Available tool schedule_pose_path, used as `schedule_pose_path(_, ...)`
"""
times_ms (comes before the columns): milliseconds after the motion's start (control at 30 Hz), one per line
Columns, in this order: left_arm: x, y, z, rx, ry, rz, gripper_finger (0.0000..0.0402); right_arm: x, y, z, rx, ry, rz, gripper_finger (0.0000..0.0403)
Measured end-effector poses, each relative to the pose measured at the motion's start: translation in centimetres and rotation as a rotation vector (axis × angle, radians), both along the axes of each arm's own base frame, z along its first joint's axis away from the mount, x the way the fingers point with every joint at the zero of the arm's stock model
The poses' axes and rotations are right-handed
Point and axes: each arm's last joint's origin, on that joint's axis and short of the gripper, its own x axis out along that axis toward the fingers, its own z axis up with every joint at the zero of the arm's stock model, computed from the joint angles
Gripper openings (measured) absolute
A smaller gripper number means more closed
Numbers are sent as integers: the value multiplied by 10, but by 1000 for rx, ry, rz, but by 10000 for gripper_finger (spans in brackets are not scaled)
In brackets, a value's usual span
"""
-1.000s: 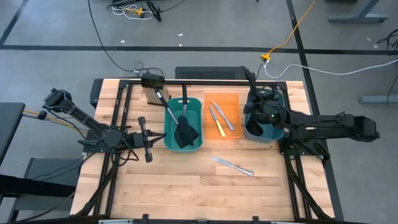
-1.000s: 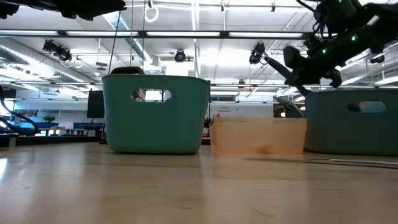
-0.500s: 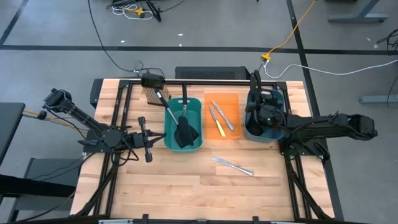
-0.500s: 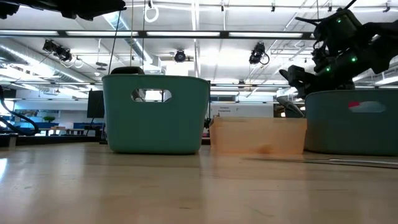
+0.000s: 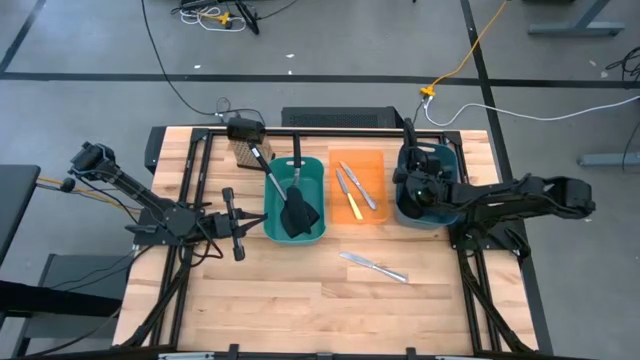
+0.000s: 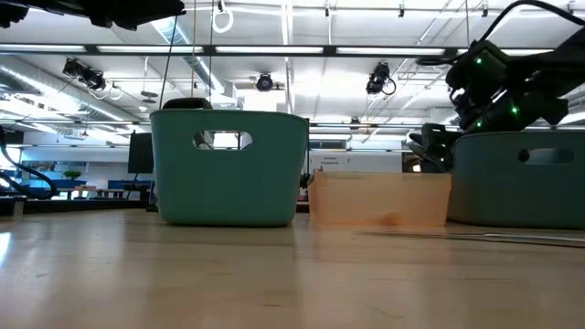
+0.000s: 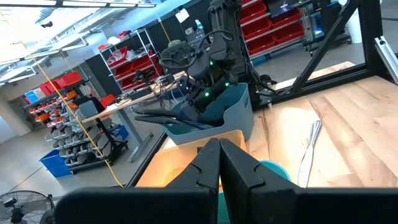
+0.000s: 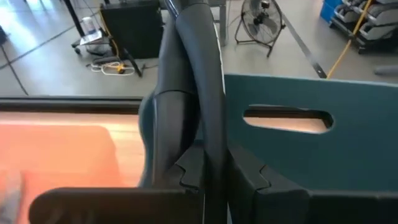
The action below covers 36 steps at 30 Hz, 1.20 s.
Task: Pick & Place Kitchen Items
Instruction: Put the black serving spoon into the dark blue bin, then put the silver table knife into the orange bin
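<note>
Ladle [image 8: 186, 81] clamped in right gripper [image 8: 214, 171], bowl hidden inside dark teal bin [image 5: 436, 205]

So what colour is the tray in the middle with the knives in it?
Orange. The tray shows best in the high view, between the two teal bins.

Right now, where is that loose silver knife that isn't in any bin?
In the high view the silver knife lies flat on the bare table, right of centre, just in front of the orange bin.

Pale planked wood table [image 5: 300, 300]; matt plastic bins [image 6: 228, 169] (orange one [image 5: 358, 185] translucent)
</note>
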Motion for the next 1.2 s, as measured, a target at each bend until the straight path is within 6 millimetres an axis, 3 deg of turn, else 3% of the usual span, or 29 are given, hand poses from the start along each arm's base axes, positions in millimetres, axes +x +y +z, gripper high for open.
schedule_pose_path(300,0,0,0,0,0,0,14,0,-2,-2,15,-19,-18,48)
schedule_pose_path(700,0,0,0,0,0,0,14,3,-3,4,-1,-56,17,171)
schedule_pose_path(1000,0,0,0,2,1,0,14,0,4,47,-93,-67,247,195)
schedule_pose_path(1100,0,0,0,2,2,0,14,-3,8,69,-119,-34,341,178)
schedule_pose_path(1200,0,0,0,10,4,0,14,-1,18,101,-211,-2,599,132)
